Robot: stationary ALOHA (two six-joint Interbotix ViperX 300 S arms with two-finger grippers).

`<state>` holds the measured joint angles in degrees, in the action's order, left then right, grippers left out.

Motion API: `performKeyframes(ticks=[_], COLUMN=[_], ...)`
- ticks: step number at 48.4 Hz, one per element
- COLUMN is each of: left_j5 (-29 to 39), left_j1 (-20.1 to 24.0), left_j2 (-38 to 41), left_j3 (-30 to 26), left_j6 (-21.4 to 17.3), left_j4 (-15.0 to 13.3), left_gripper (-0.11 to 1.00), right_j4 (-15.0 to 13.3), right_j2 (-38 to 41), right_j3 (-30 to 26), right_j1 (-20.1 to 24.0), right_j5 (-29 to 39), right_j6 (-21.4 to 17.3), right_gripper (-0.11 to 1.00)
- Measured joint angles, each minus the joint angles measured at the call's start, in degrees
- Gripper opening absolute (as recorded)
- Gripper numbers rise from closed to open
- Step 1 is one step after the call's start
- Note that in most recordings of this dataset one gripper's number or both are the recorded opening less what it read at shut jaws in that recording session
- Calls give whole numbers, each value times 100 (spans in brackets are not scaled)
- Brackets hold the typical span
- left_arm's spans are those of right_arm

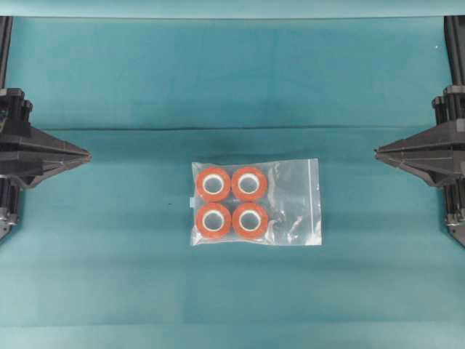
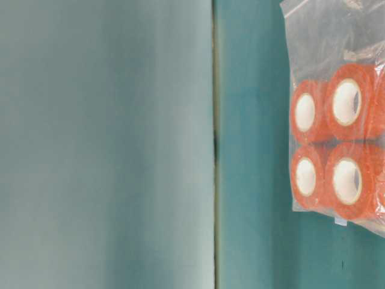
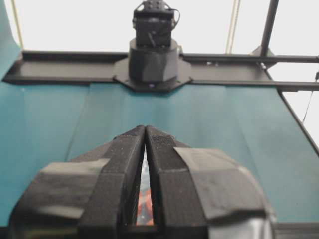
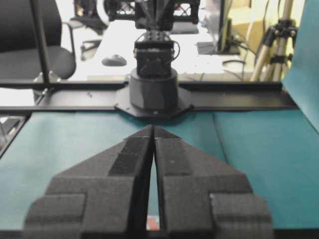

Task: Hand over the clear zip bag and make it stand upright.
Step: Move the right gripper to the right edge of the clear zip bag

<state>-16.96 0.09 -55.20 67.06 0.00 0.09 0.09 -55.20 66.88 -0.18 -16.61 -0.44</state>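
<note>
Black foam-padded fingers meet tip to tip on the left gripper (image 1: 86, 155), which sits at the left edge of the overhead view with nothing between its jaws; its wrist view (image 3: 145, 128) shows the pads pressed together at the front. The right gripper (image 1: 378, 153) mirrors it at the right edge, likewise closed and empty, its tips touching in its own wrist view (image 4: 153, 127). Both point inward over the teal table cover (image 1: 109, 254), well apart from each other. Between them, slightly nearer the bottom of the overhead view, the clear zip bag (image 1: 290, 203) lies flat on the cover. Four orange-red rolls with white cores fill its left half in a two-by-two block, and the zip strip runs along its right edge.
</note>
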Motion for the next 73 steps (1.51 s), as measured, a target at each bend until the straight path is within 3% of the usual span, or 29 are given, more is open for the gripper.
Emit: performKeyframes(ticks=[4, 7, 11, 18, 24, 29, 37, 51, 55, 67, 70, 73], left_j5=[9, 9, 18, 62, 97, 105, 114, 492, 589, 642, 642, 650], left_j1=[-26, -44, -44, -44, -44, -44, -35, -9, -9, -9, -9, 0], left_j2=[105, 246, 422, 633, 914, 1178, 1433, 1468, 1468, 1477, 1468, 1477], left_j3=[-105, -220, -325, -466, -571, -659, -791, -870, -879, -888, -888, -888], left_j6=[123, 105, 79, 79, 70, 70, 114, 123, 114, 105, 97, 97], left_j4=[18, 18, 26, 35, 35, 35, 35, 35, 26, 35, 35, 35], left_gripper=[6, -1, -1, -1, -1, -1, -1, -1, -1, -1, -1, -1], right_j4=[141, 571, 1116, 1758, 2215, 2575, 2760, 2795, 2795, 2812, 2812, 2812], right_j2=[18, 53, 114, 237, 431, 721, 1116, 1793, 1960, 2373, 2514, 2672], right_j3=[0, -18, -18, -18, -26, -35, 53, 237, 246, 369, 378, 387], right_j1=[9, 9, -62, -114, -114, -167, -255, -264, -264, -378, -387, -396], right_j5=[9, 97, 272, 571, 853, 1230, 1556, 1538, 1529, 1512, 1494, 1450], right_j6=[-35, -211, -501, -923, -1459, -2206, -3164, -4140, -4280, -4676, -4711, -4729], right_gripper=[3, 0, 0, 0, 0, 0, 0, 2, 13, 81, 91, 93])
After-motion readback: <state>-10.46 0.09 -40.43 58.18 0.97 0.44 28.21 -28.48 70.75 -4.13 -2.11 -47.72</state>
